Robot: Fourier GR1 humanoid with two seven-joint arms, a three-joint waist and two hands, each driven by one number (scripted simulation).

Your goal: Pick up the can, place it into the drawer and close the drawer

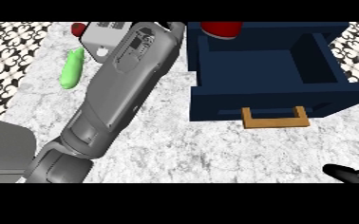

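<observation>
Reaching diagonally up across the marbled counter (pixel 175 152), the left forearm (pixel 116 92) runs from the lower left toward the top of the head view, and the hand at its end is hidden beyond the wrist, so I cannot tell how its fingers stand. Just right of the wrist, at the back edge of the dark blue drawer (pixel 266 76), sits a red rounded thing (pixel 222 28), seemingly the can; only its lower part shows, so I cannot tell whether it is held or resting there. The drawer stands pulled open, its inside bare where it shows, and its tan handle (pixel 275 118) faces the robot. Left of the forearm lies a green elongated object (pixel 71 69), with a small red object (pixel 79 28) near the top edge. The right hand (pixel 344 173) shows only as a black tip at the lower right corner; I cannot tell its finger state either.
</observation>
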